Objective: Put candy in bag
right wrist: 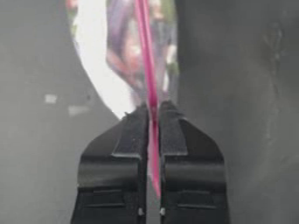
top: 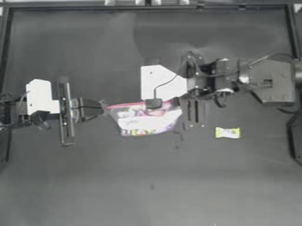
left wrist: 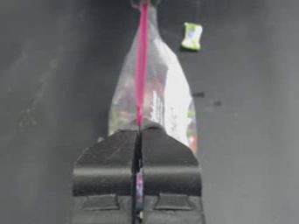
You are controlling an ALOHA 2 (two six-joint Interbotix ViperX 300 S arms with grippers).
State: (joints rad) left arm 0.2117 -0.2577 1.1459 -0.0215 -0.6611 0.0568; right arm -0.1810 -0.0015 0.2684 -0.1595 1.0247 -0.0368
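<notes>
From above, the left gripper [top: 105,108] and the right gripper [top: 180,102] are each clamping one end of the bag [top: 146,119], its pink strip stretching between them. The candy [top: 228,132] is lying on the surface [top: 147,185] beyond the right jaws, nearer the right arm, its long axis roughly parallel to the strip.

In the left wrist view, the jaws are pressing together on the strip, the bag [left wrist: 161,105] hanging ahead, the candy [left wrist: 191,36] far off to one side.

In the right wrist view, the jaws are pinching the strip; the bag [right wrist: 125,57] is filling the view ahead and no candy is showing.
</notes>
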